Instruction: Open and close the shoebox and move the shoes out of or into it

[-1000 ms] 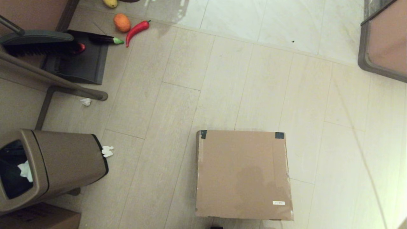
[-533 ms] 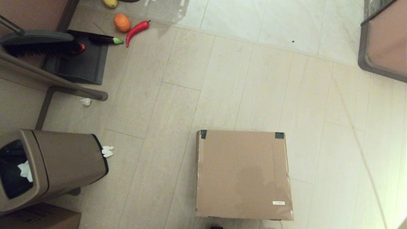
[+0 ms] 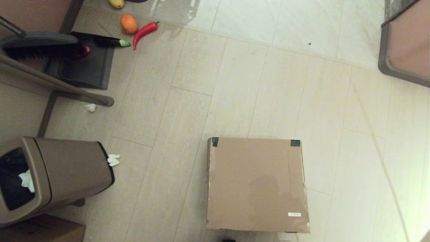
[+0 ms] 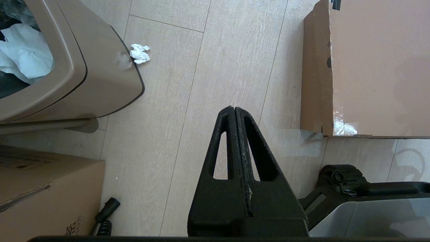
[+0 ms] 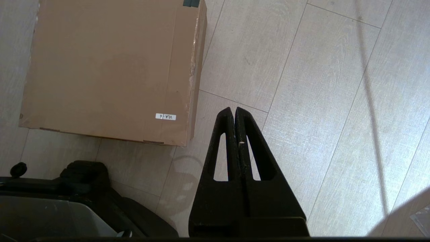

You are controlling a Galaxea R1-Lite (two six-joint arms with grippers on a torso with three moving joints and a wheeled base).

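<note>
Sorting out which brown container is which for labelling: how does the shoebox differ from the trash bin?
The shoebox is a flat, nearly square cardboard box; the trash bin is taller, of smooth plastic with rounded corners. The shoebox lies closed, black tape at two lid corners and a small white label on top; the trash bin stands open, white crumpled paper showing inside. The shoebox sits toward the robot's right, the trash bin at its left. Both are brown and stand on the floor.

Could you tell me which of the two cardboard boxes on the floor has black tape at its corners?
The shoebox, the flat closed one straight ahead, with black tape at both far corners and a small white label. The plain box beside the trash bin shows none.
</note>
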